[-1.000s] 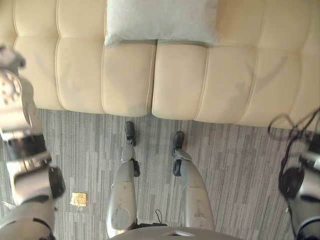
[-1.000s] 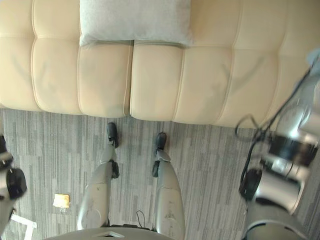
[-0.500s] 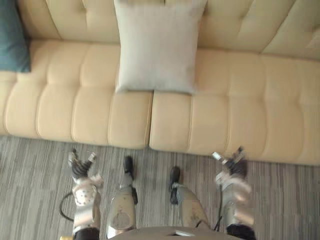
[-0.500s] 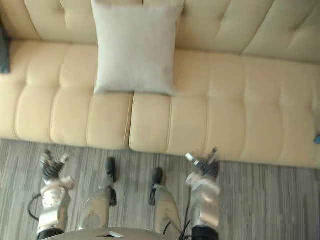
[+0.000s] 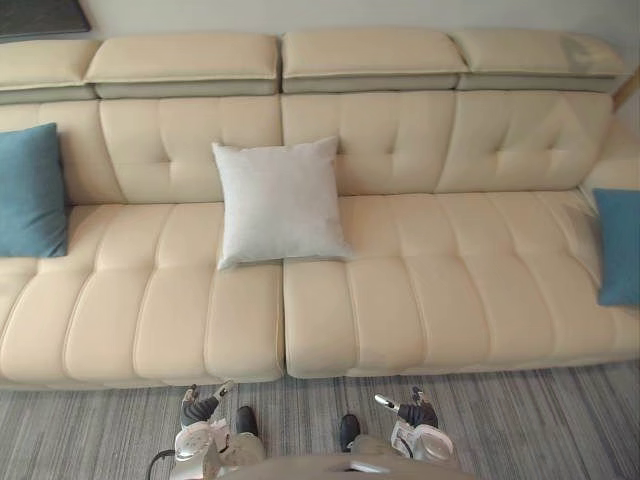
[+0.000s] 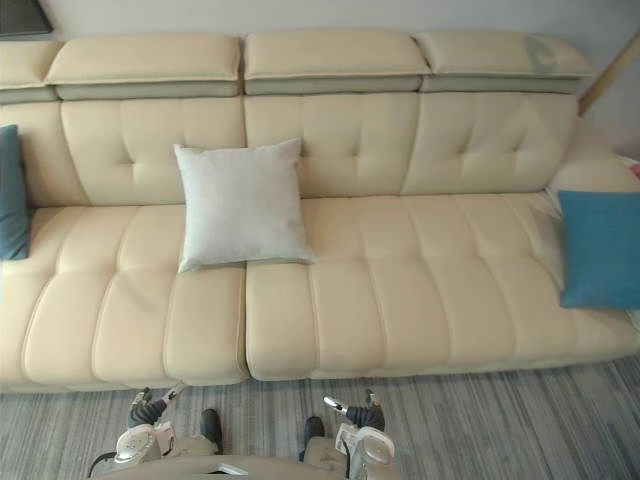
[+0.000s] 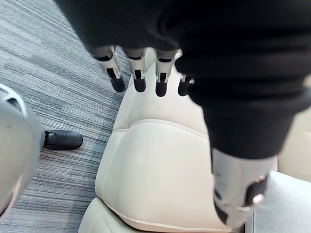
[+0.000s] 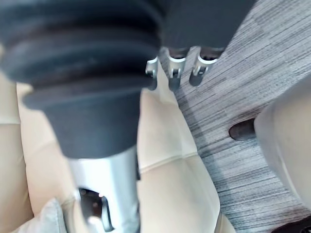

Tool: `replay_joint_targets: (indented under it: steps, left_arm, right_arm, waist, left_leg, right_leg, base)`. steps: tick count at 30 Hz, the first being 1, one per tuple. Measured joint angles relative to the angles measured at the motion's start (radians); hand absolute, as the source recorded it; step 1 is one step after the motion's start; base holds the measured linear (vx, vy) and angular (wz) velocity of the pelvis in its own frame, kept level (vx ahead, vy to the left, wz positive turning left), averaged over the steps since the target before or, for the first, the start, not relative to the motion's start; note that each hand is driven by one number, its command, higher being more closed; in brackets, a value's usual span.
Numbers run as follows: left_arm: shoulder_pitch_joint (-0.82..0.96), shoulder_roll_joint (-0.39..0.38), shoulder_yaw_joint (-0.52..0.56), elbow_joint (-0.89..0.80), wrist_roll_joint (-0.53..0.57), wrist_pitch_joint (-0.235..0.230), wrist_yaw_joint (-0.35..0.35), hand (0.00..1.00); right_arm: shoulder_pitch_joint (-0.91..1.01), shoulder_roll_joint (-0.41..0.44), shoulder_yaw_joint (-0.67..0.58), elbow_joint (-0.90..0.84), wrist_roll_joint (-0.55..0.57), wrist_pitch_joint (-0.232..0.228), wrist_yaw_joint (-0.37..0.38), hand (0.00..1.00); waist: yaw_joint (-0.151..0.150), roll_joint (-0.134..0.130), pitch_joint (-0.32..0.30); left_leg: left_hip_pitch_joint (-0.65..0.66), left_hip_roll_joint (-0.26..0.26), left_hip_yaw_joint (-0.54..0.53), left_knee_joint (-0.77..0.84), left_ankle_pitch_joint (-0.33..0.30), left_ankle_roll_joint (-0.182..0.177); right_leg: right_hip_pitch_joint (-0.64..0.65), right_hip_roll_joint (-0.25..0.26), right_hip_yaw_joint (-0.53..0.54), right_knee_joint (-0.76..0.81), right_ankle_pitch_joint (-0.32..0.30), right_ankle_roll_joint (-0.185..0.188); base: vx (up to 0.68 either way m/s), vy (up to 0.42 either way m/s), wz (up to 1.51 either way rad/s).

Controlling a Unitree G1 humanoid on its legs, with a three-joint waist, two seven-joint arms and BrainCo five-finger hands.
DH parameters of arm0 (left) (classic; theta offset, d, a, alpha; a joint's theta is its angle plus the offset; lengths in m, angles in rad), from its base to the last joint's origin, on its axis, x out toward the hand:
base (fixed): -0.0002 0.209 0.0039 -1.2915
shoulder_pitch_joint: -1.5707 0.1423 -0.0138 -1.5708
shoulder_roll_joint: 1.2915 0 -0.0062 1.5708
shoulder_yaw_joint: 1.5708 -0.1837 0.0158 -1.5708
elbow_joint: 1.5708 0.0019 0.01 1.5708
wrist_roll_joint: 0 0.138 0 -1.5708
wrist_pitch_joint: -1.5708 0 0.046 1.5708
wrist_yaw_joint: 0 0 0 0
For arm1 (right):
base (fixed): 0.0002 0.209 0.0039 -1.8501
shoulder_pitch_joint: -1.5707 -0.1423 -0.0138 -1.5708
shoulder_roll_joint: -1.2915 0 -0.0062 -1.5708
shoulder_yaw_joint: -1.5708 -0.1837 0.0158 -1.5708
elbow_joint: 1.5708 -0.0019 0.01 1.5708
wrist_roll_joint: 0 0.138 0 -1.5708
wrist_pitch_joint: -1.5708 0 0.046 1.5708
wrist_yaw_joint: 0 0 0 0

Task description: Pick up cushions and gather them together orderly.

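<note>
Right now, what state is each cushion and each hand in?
Grey cushion: leaning back, middle of sofa, untouched.
Left blue cushion: upright at the left end.
Right blue cushion: leaning at the right end.
Left hand: open, empty, low over the floor.
Right hand: open, empty, low over the floor.

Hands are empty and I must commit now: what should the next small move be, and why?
Probably raise both hands toward the pale grey cushion. The left hand and right hand hang low by the sofa's front edge, fingers open and holding nothing; that cushion is straight ahead, while the two blue cushions sit at the sofa's far ends.
</note>
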Motion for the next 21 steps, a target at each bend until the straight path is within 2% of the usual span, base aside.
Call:
replay_joint_targets:
  steps: [2, 3, 4, 5, 6, 7, 8, 9, 10, 11, 12, 13, 14, 15, 16, 17, 18, 20, 21]
  left_arm:
    - [-0.001, -0.003, 0.014, -0.003, -0.002, 0.0, 0.003, 0.0]
    - [0.0, -0.002, 0.024, -0.007, -0.002, -0.002, 0.005, 0.0]
    - [0.001, 0.002, 0.029, -0.013, -0.003, -0.002, 0.01, 0.0]
    - [0.004, 0.008, 0.028, -0.02, -0.003, -0.002, 0.016, 0.0]
    - [0.017, 0.013, 0.028, -0.036, -0.003, -0.003, 0.02, 0.0]
    - [0.03, 0.017, 0.029, -0.053, -0.003, -0.003, 0.02, 0.0]
    - [0.035, 0.022, 0.039, -0.061, -0.002, -0.002, 0.02, 0.0]
    - [0.042, -0.003, 0.046, -0.059, -0.003, 0.001, 0.022, 0.0]
    - [0.055, -0.018, 0.044, -0.063, -0.004, -0.002, 0.023, 0.0]
    - [0.058, -0.003, 0.05, -0.089, -0.015, -0.013, 0.028, 0.0]
    - [0.035, 0.007, 0.043, -0.084, -0.021, -0.01, 0.042, 0.0]
    - [0.022, 0.006, 0.04, -0.074, -0.023, -0.01, 0.044, 0.0]
    - [0.014, 0.003, 0.029, -0.053, -0.023, -0.008, 0.043, 0.0]
    - [0.02, -0.011, 0.027, -0.05, -0.022, -0.009, 0.045, 0.0]
    - [0.031, -0.012, 0.022, -0.043, -0.022, -0.008, 0.049, 0.0]
    - [0.032, -0.011, 0.014, -0.029, -0.023, -0.009, 0.051, 0.0]
    - [0.03, -0.011, 0.009, -0.026, -0.022, -0.009, 0.052, 0.0]
    - [0.026, -0.012, 0.009, -0.019, -0.021, -0.009, 0.052, 0.0]
    - [0.021, -0.013, 0.015, -0.017, -0.02, -0.009, 0.048, 0.0]
  right_arm:
    - [0.0, -0.002, 0.004, 0.021, 0.0, 0.005, 0.0, 0.0]
    - [-0.01, -0.009, 0.014, 0.017, 0.001, 0.007, 0.0, 0.0]
    - [-0.006, -0.01, 0.019, 0.016, 0.0, 0.006, 0.0, 0.0]
    - [0.003, -0.01, 0.024, 0.018, 0.0, 0.006, 0.0, 0.0]
    - [0.005, -0.011, 0.045, 0.022, 0.0, 0.006, 0.0, 0.0]
    - [0.013, -0.012, 0.058, 0.026, -0.001, 0.005, 0.001, 0.0]
    - [-0.004, -0.006, 0.07, 0.037, -0.003, 0.004, 0.003, 0.0]
    - [-0.03, -0.017, 0.072, 0.037, -0.022, 0.001, -0.002, 0.0]
    - [-0.036, -0.027, 0.078, 0.034, -0.024, -0.001, -0.002, 0.0]
    - [-0.046, -0.012, 0.097, 0.042, -0.031, -0.002, 0.0, 0.0]
    - [-0.065, -0.01, 0.105, 0.054, -0.03, -0.001, -0.001, 0.0]
    - [-0.078, -0.016, 0.105, 0.056, -0.03, 0.001, -0.002, 0.0]
    - [-0.09, -0.027, 0.108, 0.053, -0.031, 0.0, -0.002, 0.0]
    - [-0.088, -0.039, 0.109, 0.054, -0.031, -0.002, -0.004, 0.0]
    - [-0.075, -0.051, 0.106, 0.056, -0.032, -0.001, -0.004, 0.0]
    - [-0.064, -0.065, 0.102, 0.056, -0.033, 0.0, -0.006, 0.0]
    - [-0.061, -0.076, 0.099, 0.056, -0.039, 0.001, -0.007, 0.0]
    - [-0.064, -0.077, 0.088, 0.055, -0.039, 0.001, -0.011, 0.0]
    - [-0.062, -0.074, 0.088, 0.055, -0.039, 0.002, -0.011, 0.0]
  waist:
    - [0.0, 0.006, 0.009]
    - [0.003, 0.006, 0.017]
    - [0.004, -0.006, 0.016]
    - [0.005, -0.016, 0.019]
    - [0.007, -0.031, 0.014]
    - [0.008, -0.044, 0.01]
    - [0.018, -0.067, 0.008]
    - [0.031, -0.022, -0.001]
    - [0.043, -0.006, -0.004]
    - [0.057, -0.046, 0.006]
    - [0.06, -0.063, 0.017]
    - [0.064, -0.052, 0.026]
    - [0.057, -0.003, 0.049]
    - [0.045, 0.013, 0.045]
    - [0.035, 0.015, 0.045]
    - [0.031, 0.027, 0.039]
    - [0.031, 0.029, 0.038]
    - [0.026, 0.026, 0.039]
    - [0.028, 0.023, 0.041]
  left_leg:
    - [-0.015, 0.04, 0.009, 0.055, -0.034, 0.01]
    - [-0.025, 0.058, 0.023, 0.08, -0.038, 0.014]
    - [-0.038, 0.067, 0.017, 0.107, -0.043, 0.013]
    - [-0.038, 0.071, 0.004, 0.124, -0.046, 0.012]
    - [-0.04, 0.072, -0.013, 0.138, -0.042, 0.007]
    - [-0.042, 0.07, -0.016, 0.151, -0.04, 0.002]
    - [-0.062, 0.069, -0.03, 0.176, -0.04, -0.011]
    - [-0.111, 0.068, -0.059, 0.181, -0.061, -0.009]
    - [-0.119, 0.067, -0.046, 0.162, -0.049, -0.002]
    - [-0.147, 0.049, -0.021, 0.168, 0.01, 0.009]
    - [-0.18, 0.051, -0.016, 0.183, 0.018, 0.004]
    - [-0.193, 0.058, -0.014, 0.186, 0.025, -0.005]
    - [-0.191, 0.088, -0.035, 0.171, 0.045, -0.009]
    - [-0.179, 0.09, -0.042, 0.133, 0.066, -0.009]
    - [-0.163, 0.088, -0.038, 0.098, 0.085, -0.015]
    - [-0.155, 0.085, -0.035, 0.079, 0.085, -0.02]
    - [-0.154, 0.078, -0.038, 0.095, 0.081, -0.022]
    - [-0.147, 0.057, -0.05, 0.135, 0.033, -0.021]
    - [-0.145, 0.047, -0.07, 0.181, -0.021, -0.022]
  right_leg:
    - [0.0, 0.0, -0.046, 0.015, 0.011, -0.006]
    - [-0.045, -0.012, -0.1, 0.158, -0.049, -0.048]
    - [-0.096, -0.044, -0.138, 0.38, -0.121, -0.06]
    - [-0.109, -0.078, -0.154, 0.561, -0.164, -0.048]
    - [-0.099, -0.119, -0.143, 0.697, -0.169, -0.042]
    - [-0.09, -0.14, -0.128, 0.712, -0.141, -0.03]
    - [-0.104, -0.114, -0.142, 0.697, -0.148, -0.015]
    - [-0.068, -0.059, -0.137, 0.542, -0.171, 0.008]
    - [-0.052, -0.048, -0.127, 0.533, -0.204, 0.003]
    - [-0.011, -0.079, -0.123, 0.483, -0.296, 0.008]
    - [0.027, -0.064, -0.133, 0.363, -0.358, 0.004]
    - [0.034, -0.05, -0.136, 0.315, -0.366, -0.014]
    - [0.045, -0.016, -0.155, 0.287, -0.33, -0.029]
    - [0.043, -0.005, -0.156, 0.281, -0.324, -0.039]
    - [0.037, -0.003, -0.158, 0.288, -0.323, -0.041]
    - [0.03, -0.005, -0.156, 0.288, -0.317, -0.051]
    - [0.017, -0.01, -0.143, 0.286, -0.307, -0.057]
    - [-0.003, -0.011, -0.104, 0.262, -0.272, -0.054]
    - [-0.012, -0.011, -0.075, 0.24, -0.246, -0.05]
  base:
    - [-0.1, -0.04, -0.34]
    - [-0.16, -0.073, -0.18]
    - [-0.15, -0.086, 0.04]
    - [-0.17, -0.21, 0.31]
    - [-0.12, -0.224, 0.3]
    - [-0.11, -0.29, 0.08]
    - [-0.11, -0.176, -0.25]
    - [-0.12, -0.104, -0.49]
    - [-0.16, -0.018, -0.65]
    - [-0.17, -0.121, -0.55]
    - [-0.15, -0.137, -0.43]
    - [-0.18, -0.191, -0.19]
    - [-0.2, -0.099, -0.13]
    - [-0.25, -0.118, -0.02]
    - [-0.22, -0.068, 0.0]
    - [-0.16, -0.008, -0.14]
    - [-0.15, 0.042, -0.38]
    - [-0.08, 0.087, -0.55]
    - [-0.07, 0.134, -0.69]
